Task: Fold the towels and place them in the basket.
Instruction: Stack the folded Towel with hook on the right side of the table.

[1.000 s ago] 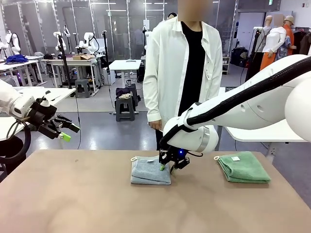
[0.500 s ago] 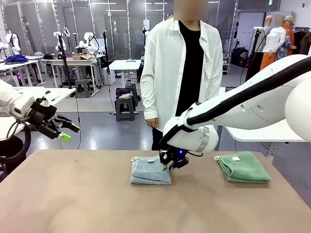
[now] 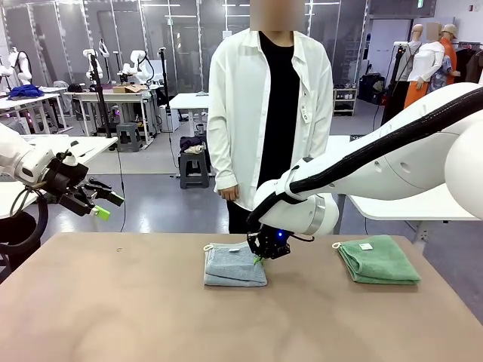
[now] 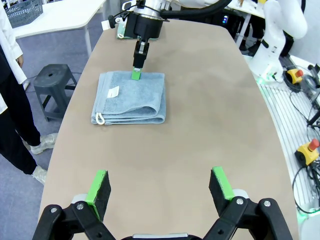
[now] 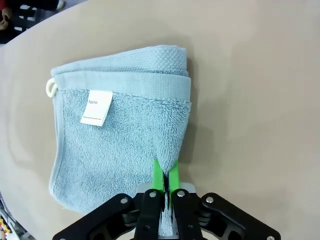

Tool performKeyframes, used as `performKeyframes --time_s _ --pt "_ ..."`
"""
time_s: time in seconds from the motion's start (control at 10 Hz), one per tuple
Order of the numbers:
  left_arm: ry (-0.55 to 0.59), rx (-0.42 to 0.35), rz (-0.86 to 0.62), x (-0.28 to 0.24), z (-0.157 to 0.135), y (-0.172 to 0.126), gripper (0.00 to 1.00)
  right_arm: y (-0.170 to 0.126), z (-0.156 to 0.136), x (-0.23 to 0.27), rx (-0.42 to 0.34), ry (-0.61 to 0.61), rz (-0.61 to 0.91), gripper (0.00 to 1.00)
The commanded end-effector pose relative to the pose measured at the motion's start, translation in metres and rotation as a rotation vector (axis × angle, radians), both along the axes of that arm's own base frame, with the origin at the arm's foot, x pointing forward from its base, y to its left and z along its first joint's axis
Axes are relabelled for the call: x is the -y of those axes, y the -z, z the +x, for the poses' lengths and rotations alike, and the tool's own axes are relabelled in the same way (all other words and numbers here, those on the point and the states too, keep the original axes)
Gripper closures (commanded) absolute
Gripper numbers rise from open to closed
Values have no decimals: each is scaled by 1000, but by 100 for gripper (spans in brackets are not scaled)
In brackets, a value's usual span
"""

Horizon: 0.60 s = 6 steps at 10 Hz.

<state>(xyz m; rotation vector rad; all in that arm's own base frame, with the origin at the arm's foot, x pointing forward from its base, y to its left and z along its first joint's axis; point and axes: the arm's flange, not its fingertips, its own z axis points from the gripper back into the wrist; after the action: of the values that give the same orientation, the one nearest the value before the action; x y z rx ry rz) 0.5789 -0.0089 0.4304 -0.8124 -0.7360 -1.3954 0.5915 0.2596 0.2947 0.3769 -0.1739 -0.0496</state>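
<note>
A folded pale grey-blue towel (image 3: 235,265) lies at the middle of the table, with a white tag and loop near its far left corner. My right gripper (image 3: 260,259) is shut on the right edge of this towel (image 5: 120,135), pinching a ridge of cloth between the green pads (image 5: 158,176). The same towel (image 4: 131,98) and the right gripper (image 4: 136,75) appear in the left wrist view. A folded mint green towel (image 3: 378,260) with a white tag rests at the right. My left gripper (image 3: 100,204) hangs open off the table's left side, its fingers (image 4: 99,187) spread wide. The basket is on a white table beyond this one.
A person in a white coat (image 3: 270,113) stands at the far side of the table (image 3: 151,317), hands down. A grey stool (image 4: 54,85) stands on the floor beside the table. Bare tabletop lies in front of both towels.
My right gripper has closed on the grey-blue towel's right edge, bunching the cloth slightly. The person has shifted a little to the left. The left arm has not moved.
</note>
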Motion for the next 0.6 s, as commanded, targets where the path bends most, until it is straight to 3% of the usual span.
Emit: performKeyframes --time_s 0.0,0.2,0.3,0.5 --pt "1 -1 -1 1 -3 0 0 0 0 1 -1 1 0 100" --pt "1 -1 -1 1 -3 0 0 0 0 1 -1 1 0 100" --pt "1 -1 -1 1 -3 0 0 0 0 0 -1 0 0 95" --pt "1 -1 -1 1 -3 0 0 -28 -12 22 -37 -51 -14 96"
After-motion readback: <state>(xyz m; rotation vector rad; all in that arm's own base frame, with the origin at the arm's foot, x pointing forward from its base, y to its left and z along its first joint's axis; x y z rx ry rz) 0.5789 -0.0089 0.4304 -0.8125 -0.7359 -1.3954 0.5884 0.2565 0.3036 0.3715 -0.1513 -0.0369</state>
